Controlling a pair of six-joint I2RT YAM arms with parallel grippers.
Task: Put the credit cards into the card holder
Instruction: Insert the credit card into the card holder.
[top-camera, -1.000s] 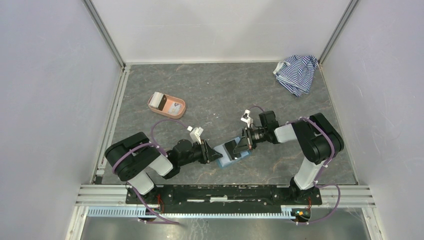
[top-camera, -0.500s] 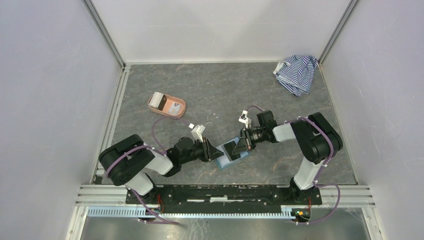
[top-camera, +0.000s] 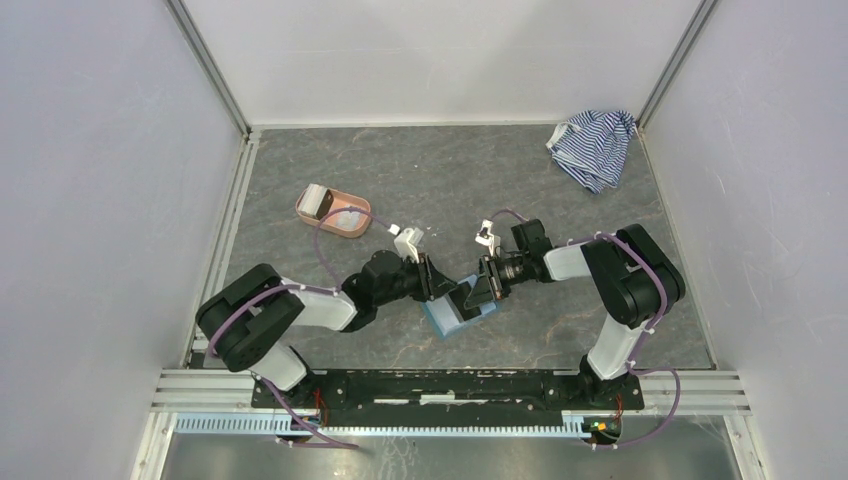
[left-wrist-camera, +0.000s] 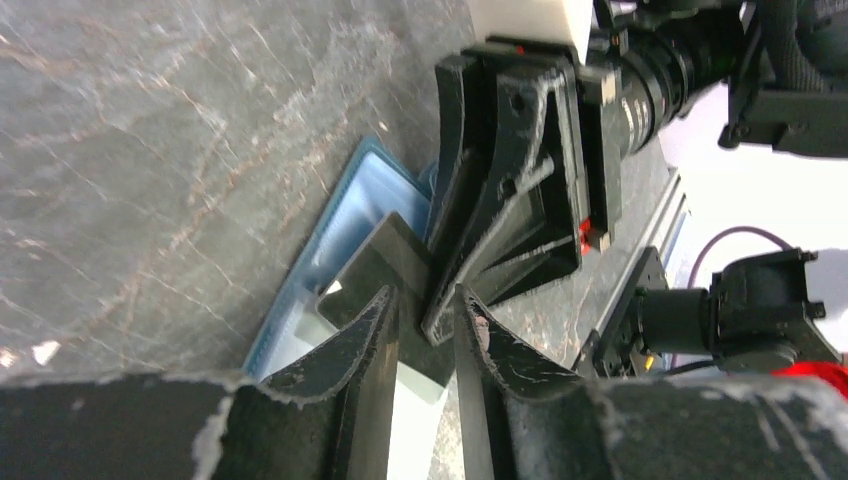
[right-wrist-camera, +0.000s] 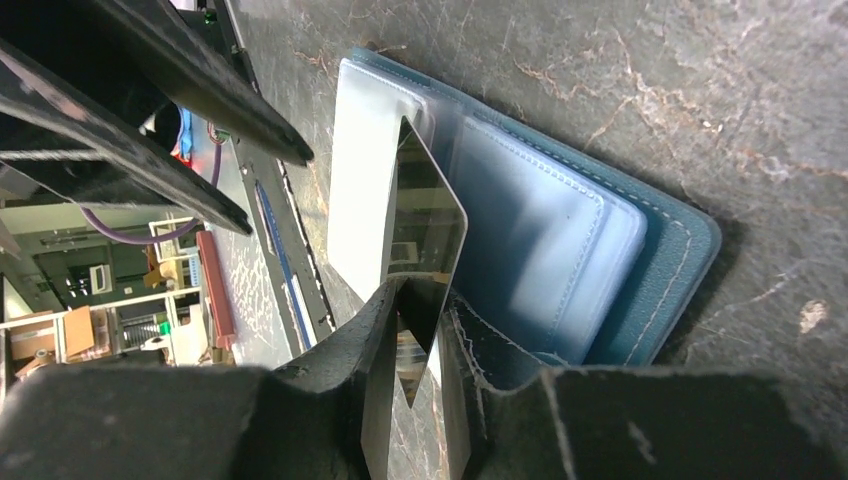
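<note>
Lying open on the grey stone-patterned tabletop (right-wrist-camera: 700, 80), the small teal-blue folding card holder (right-wrist-camera: 660, 270) sits between the two arms, near the table's front edge and close to the middle. Its outer cover is teal leather-like material with pale stitching along the rim. Inside it is lighter blue, with a glossy, rounded clear pocket on the half farther from the left arm. On the other half lies a pale whitish flat sheet (right-wrist-camera: 360, 190); it cannot be told whether this is a card or a sleeve.

A dark, shiny rectangular credit card (right-wrist-camera: 425, 230) with rounded corners stands tilted on edge over the fold. Its far corner rests at the top of the pockets and its near end sits between the fingers of the right gripper (right-wrist-camera: 420, 340). Those fingers stand only a little apart around the card, and whether they press on it cannot be told.

The left gripper (left-wrist-camera: 425, 310) comes in from the opposite side, nose to nose with the right one. Its fingers stand a narrow gap apart, with their tips just over the dark card and the holder's edge. The gap looks wider than the card, and no grip on it shows.

Well apart, toward the back left, sits a salmon-pink oval tray (top-camera: 335, 213). A crumpled blue-and-white striped cloth (top-camera: 593, 148) lies in the far right corner.
</note>
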